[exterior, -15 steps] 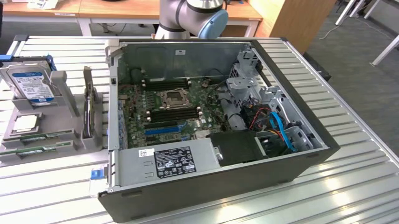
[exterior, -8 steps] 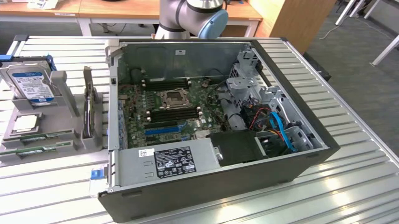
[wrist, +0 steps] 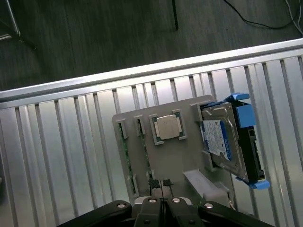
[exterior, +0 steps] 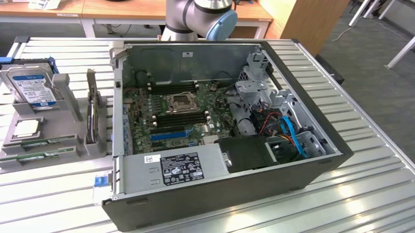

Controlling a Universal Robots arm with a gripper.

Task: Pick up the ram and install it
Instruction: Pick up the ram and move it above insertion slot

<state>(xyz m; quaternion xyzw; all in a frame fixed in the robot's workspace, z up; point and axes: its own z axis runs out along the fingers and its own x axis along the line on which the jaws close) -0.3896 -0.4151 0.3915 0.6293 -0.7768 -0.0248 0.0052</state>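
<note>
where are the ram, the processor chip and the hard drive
ram (exterior: 39,155): exterior view, middle of one green stick
processor chip (wrist: 168,126): wrist view, centre of its silver lid
hard drive (wrist: 218,137): wrist view, on its label

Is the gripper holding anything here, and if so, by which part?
Nothing is held. The gripper is shut on empty air above the grey holder, where the ram lies in its slot.

We see a ribbed table (exterior: 370,189) of bright, smooth metal. The grey tray (wrist: 173,158) looks matt plastic; its chip (wrist: 167,126) gleams metallic.
</note>
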